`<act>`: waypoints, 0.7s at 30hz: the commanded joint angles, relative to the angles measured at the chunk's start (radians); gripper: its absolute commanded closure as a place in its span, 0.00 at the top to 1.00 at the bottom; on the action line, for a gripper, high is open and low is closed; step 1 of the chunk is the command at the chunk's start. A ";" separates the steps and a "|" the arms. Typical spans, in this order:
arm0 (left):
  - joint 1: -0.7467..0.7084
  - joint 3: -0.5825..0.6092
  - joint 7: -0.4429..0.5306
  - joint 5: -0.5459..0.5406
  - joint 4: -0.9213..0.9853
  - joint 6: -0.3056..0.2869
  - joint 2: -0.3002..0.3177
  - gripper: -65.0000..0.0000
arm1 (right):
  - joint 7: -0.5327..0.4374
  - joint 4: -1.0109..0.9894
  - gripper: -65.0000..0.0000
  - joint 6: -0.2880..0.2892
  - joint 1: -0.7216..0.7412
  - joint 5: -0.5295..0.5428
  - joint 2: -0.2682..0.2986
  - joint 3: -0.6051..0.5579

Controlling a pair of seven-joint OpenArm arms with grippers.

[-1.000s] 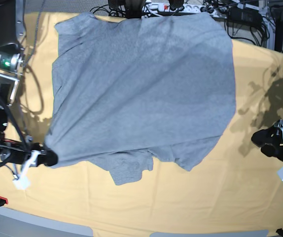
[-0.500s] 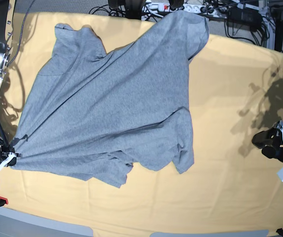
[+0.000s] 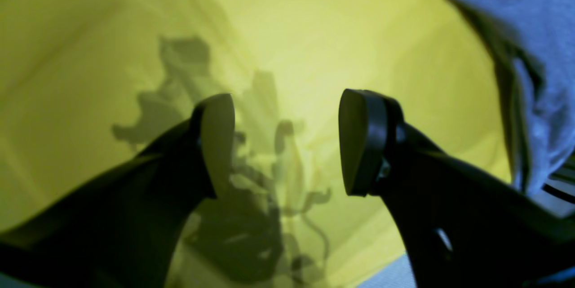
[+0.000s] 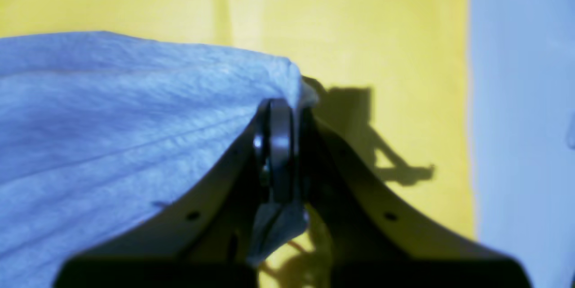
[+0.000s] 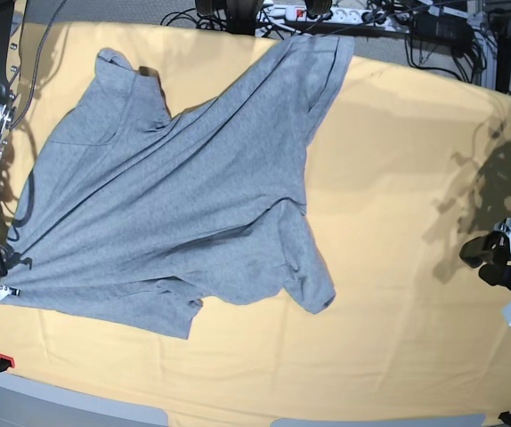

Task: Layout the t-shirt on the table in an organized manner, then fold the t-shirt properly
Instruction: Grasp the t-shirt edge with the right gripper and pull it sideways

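- Your right gripper (image 4: 280, 153), clamped on a corner of the grey t-shirt (image 5: 175, 213), has dragged it toward the table's (image 5: 398, 267) near-left corner; the once-spread shirt is now skewed and bunched, so layout seems unfinished.
- Your left gripper (image 3: 287, 142) hangs empty, jaws wide apart, near the right edge.
- Soft heather knit wrinkles over the smooth pale yellow-orange cloth.
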State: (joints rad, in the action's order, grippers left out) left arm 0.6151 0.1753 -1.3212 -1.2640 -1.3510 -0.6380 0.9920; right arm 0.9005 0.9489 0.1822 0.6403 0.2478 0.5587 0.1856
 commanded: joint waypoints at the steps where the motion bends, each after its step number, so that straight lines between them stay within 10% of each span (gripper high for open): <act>1: 0.025 -0.015 0.025 -0.003 -0.008 0.007 0.022 0.58 | -0.026 0.020 0.00 -0.031 0.036 -0.019 0.024 0.006; 14: 0.025 -0.015 0.027 0.000 -0.008 0.007 0.022 0.58 | -0.069 0.020 0.00 -0.157 0.063 -0.152 0.031 0.031; 21: 0.025 -0.015 0.027 -0.001 -0.008 0.007 0.022 0.58 | -0.116 0.020 0.00 -0.062 0.176 -0.148 0.040 0.182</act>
State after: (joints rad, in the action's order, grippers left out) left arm 0.6147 0.1753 -1.3087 -1.2491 -1.3510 -0.6327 0.9920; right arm 0.8192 0.9489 0.1314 0.7799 0.1028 0.5758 0.3679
